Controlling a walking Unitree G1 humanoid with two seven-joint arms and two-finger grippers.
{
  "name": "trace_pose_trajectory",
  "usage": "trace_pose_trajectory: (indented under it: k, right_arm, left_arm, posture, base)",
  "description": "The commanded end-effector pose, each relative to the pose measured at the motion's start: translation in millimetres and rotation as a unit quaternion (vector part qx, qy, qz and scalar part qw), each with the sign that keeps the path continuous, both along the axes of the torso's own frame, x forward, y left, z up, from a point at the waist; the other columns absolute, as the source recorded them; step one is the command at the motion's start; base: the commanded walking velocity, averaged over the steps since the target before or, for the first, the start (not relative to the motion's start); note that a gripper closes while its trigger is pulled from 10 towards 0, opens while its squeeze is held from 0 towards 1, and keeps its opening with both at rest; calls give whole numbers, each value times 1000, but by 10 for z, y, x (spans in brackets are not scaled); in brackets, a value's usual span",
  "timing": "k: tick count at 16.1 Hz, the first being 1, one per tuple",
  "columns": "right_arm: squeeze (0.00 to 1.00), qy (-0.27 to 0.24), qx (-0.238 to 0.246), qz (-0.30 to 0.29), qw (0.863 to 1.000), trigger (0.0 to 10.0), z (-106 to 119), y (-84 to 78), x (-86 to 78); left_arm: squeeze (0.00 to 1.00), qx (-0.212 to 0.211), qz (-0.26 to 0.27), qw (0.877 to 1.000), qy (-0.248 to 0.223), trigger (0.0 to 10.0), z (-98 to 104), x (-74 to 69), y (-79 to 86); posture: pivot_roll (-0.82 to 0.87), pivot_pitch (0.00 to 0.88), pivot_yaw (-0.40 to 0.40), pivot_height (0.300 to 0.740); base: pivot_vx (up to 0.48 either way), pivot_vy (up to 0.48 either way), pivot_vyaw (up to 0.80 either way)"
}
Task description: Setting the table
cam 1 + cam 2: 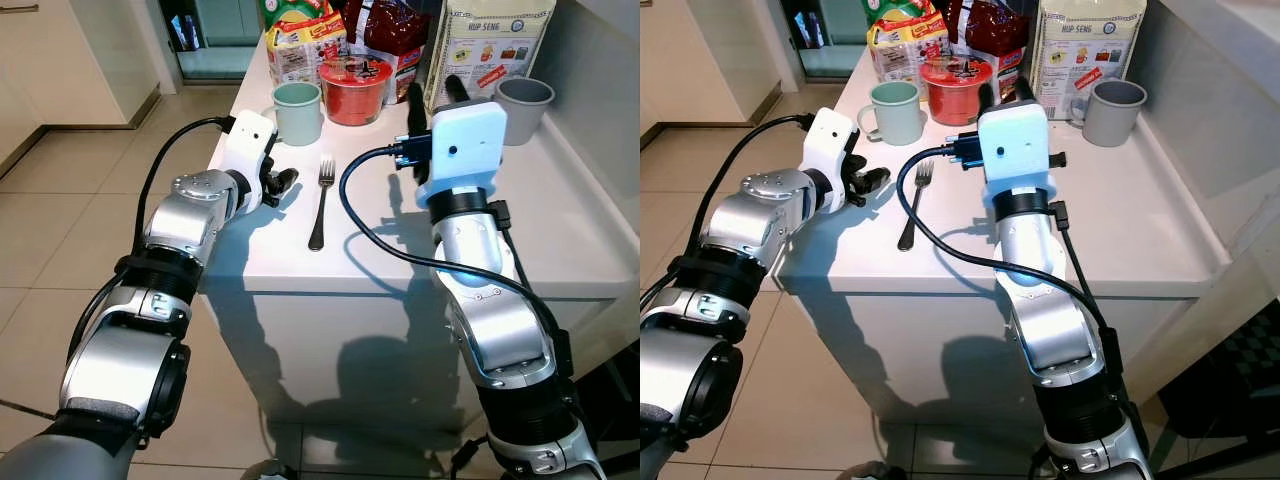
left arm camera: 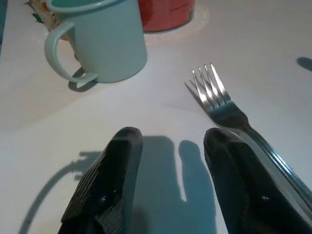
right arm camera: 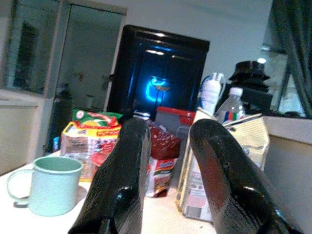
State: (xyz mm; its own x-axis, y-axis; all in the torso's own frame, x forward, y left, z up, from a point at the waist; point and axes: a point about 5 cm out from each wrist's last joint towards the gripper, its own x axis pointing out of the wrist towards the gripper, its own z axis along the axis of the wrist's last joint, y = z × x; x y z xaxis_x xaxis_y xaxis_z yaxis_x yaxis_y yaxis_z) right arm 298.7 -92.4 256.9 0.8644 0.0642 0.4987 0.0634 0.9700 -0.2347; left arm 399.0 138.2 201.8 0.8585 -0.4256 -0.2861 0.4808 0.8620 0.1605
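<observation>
Spread left end effector [image 2: 165, 141] beside shiny metal fork [image 2: 229, 114], spread right end effector [image 3: 168, 136], smooth green mug [image 2: 100, 39]

Head stereo pair looking down at white table [image 1: 560, 215], wrist cameras close, sharing green mug [image 2: 105, 41]

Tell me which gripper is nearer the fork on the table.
Left. The left gripper hovers open just beside the fork, on its left side near the tines. The right gripper is raised above the table, further back toward the packages.

White table [image 1: 560, 215], fork [image 1: 320, 205], mugs [image 1: 297, 111]
</observation>
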Motion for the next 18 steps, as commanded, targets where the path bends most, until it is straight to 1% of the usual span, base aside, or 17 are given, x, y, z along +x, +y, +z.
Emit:
trace_pose_trajectory:
  k: [1,3,4,7,8,10,11,12,13,14,16,17,18]
  right_arm:
    - [0,-42,0,-10,999,10000,156,-10,-53]
    - [0,-52,-2,-16,999,10000,192,-21,-69]
    - [0,-55,-3,-19,998,10000,204,-26,-71]
    - [0,-64,1,-30,997,10000,250,-51,-62]
    - [0,-52,7,-30,998,10000,218,-64,-44]
    - [0,-14,29,-7,999,10000,144,-83,-6]
    - [0,33,55,15,998,10000,38,-176,33]
    - [0,51,64,20,996,10000,-20,-279,38]
    - [0,56,68,25,996,10000,-43,-367,22]
    - [0,53,85,36,994,10000,-39,-460,-19]
    - [0,65,93,36,993,10000,-99,-573,-87]
    - [0,69,90,36,993,10000,-137,-615,-139]
    - [0,84,86,48,992,10000,-211,-663,-214]
  left_arm:
    - [961,11,-12,1000,-17,10000,79,33,-46]
    - [961,14,-16,1000,-19,10000,81,48,-62]
    - [0,15,-16,1000,-18,10000,79,54,-69]
    - [0,28,-32,999,-2,10000,14,56,-155]
    - [0,30,-36,999,0,10000,1,58,-190]
    - [0,30,-39,999,1,10000,-1,65,-224]
    - [0,29,-40,999,0,10000,4,71,-231]
    - [0,29,-40,999,-1,10000,8,77,-231]
    - [0,30,-39,999,-1,10000,3,80,-222]
    - [0,30,-37,999,1,10000,-12,82,-210]
    - [0,29,-33,999,2,10000,-40,84,-202]
    - [0,29,-32,999,3,10000,-50,85,-205]
    - [0,28,-31,999,3,10000,-64,87,-213]
  posture:
    - [44,8,98,740]
    - [44,7,98,740]
    - [45,5,101,740]
    - [45,0,110,740]
    - [44,0,112,740]
    - [40,0,114,740]
    - [32,0,114,740]
    - [32,0,114,740]
    - [18,0,115,740]
    - [3,0,112,740]
    - [-19,0,109,740]
    - [-27,0,109,740]
    - [-43,0,109,740]
  base:
    - [0,0,0]
    - [0,0,0]
    - [0,0,0]
    - [0,0,0]
    - [0,0,0]
    - [0,0,0]
    - [0,0,0]
    - [0,0,0]
    - [0,0,0]
    - [0,0,0]
    - [0,0,0]
    - [0,0,0]
    - [0,0,0]
